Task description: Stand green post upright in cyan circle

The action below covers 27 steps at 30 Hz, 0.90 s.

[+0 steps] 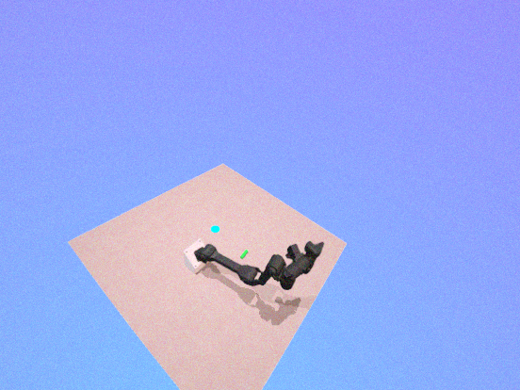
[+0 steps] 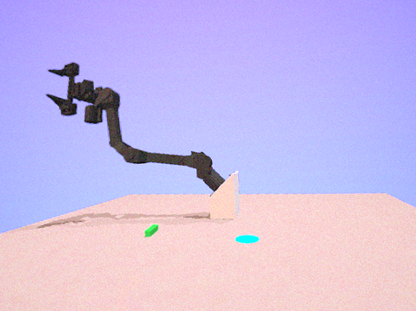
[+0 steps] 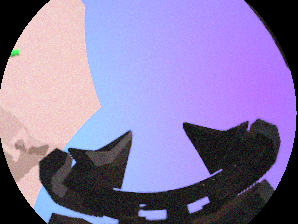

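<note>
The green post lies on its side on the pinkish table top. It also shows at the left edge of the wrist view. The cyan circle is a flat disc on the same surface, apart from the post, with nothing on it. It does not show in the wrist view. My gripper is open and empty, its fingers wide apart. It is raised high above the table top, well away from the post and the circle.
The pale wedge-shaped base of the arm stands on the table top, near the circle. The arm stretches out from it and casts a shadow. The table edge shows in the wrist view.
</note>
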Tool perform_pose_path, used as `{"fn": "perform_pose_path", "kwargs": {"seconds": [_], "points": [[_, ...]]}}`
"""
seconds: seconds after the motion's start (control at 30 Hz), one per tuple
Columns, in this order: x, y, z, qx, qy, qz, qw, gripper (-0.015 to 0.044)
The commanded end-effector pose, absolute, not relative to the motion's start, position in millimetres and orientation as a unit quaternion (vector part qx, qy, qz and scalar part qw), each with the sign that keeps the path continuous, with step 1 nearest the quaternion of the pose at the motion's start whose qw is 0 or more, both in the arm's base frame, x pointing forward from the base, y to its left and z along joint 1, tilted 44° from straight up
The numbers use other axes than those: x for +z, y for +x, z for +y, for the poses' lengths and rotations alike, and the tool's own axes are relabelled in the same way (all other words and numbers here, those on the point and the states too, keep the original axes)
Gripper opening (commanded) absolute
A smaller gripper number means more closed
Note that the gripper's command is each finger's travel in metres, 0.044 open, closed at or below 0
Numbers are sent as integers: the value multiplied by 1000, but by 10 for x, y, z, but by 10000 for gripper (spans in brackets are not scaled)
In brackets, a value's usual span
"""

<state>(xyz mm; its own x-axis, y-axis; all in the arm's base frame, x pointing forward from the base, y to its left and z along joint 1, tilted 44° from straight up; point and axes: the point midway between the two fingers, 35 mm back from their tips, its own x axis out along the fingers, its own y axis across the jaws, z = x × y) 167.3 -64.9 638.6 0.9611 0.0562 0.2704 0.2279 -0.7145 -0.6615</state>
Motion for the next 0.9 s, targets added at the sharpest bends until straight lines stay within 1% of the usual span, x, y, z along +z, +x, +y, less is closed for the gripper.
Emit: {"fn": "perform_pose_path", "kwargs": {"seconds": [0.0, 0.07, 0.17, 0.2, 0.53, 0.87], "points": [[6391, 1667, -642, -118, -920, -77, 366, 374], [6430, 1623, -584, -130, -931, -70, 333, 321], [6508, 1533, -441, -155, -952, -54, 258, 242], [6531, 1507, -389, -163, -958, -48, 232, 233], [6649, 1354, 208, -216, -976, 9, -33, 233], [6546, 1437, 865, -224, -926, 60, -297, 233]]}}
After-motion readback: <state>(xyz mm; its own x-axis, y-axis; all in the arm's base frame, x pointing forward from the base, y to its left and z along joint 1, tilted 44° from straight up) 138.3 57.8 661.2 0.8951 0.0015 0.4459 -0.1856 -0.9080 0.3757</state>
